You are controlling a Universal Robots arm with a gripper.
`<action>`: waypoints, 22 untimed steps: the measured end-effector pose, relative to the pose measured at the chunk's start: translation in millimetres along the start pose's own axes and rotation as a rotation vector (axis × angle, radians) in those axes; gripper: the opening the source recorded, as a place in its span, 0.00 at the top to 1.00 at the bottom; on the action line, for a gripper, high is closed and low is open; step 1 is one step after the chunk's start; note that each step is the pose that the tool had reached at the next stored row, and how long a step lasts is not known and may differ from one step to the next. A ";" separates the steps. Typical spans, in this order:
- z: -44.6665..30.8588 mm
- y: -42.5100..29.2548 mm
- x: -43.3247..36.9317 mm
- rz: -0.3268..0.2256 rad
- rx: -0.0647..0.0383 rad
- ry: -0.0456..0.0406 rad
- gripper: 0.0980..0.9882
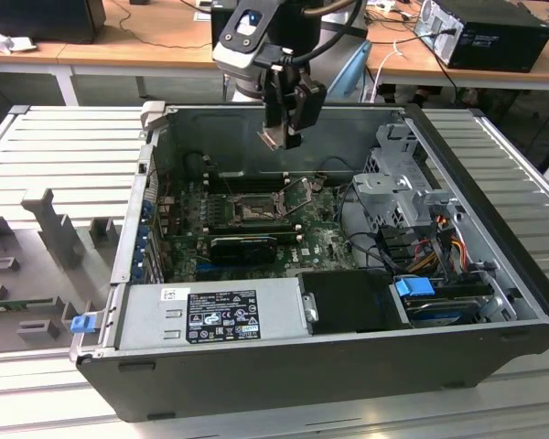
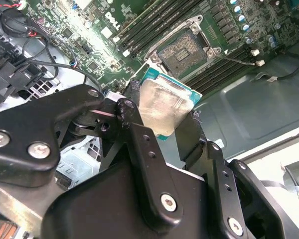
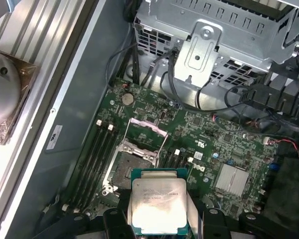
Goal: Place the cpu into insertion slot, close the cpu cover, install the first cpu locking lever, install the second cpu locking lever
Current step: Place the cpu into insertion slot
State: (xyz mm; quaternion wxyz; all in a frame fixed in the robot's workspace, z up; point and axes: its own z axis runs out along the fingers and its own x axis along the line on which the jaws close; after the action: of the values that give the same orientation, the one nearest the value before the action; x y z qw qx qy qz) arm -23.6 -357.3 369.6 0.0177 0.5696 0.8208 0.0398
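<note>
Inside an open computer case (image 1: 256, 366), the end effector (image 1: 276, 139) is pinching the cpu (image 3: 158, 206) above the empty insertion slot (image 2: 183, 50) (cpu cover (image 3: 150, 124) standing open); every step is remaining.

Glare is bleaching the flat square silver-tan cpu (image 2: 162, 107) and green circuit board (image 2: 84, 27) in the second wrist view; the open dark-grey computer case (image 1: 348, 366) is shading its own interior.

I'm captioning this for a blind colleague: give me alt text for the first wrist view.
The gripper holds the cpu, silver face toward the camera, over the green motherboard. Behind it the insertion slot lies open with the cpu cover swung up, and a metal drive cage stands beyond.
</note>
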 end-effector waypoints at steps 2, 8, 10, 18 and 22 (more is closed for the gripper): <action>0.0 0.0 0.0 0.014 0.000 -0.0019 0.52; 0.2 0.0 0.0 0.076 -0.001 -0.0081 0.52; 0.2 0.0 0.0 0.116 -0.001 -0.0118 0.52; 1.2 -0.1 0.0 0.218 -0.002 -0.0215 0.52; 3.4 -0.3 0.0 0.311 -0.004 -0.0295 0.52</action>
State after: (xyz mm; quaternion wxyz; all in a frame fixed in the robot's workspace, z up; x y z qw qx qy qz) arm -23.6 -357.2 366.2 0.0244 0.6902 0.7224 0.0351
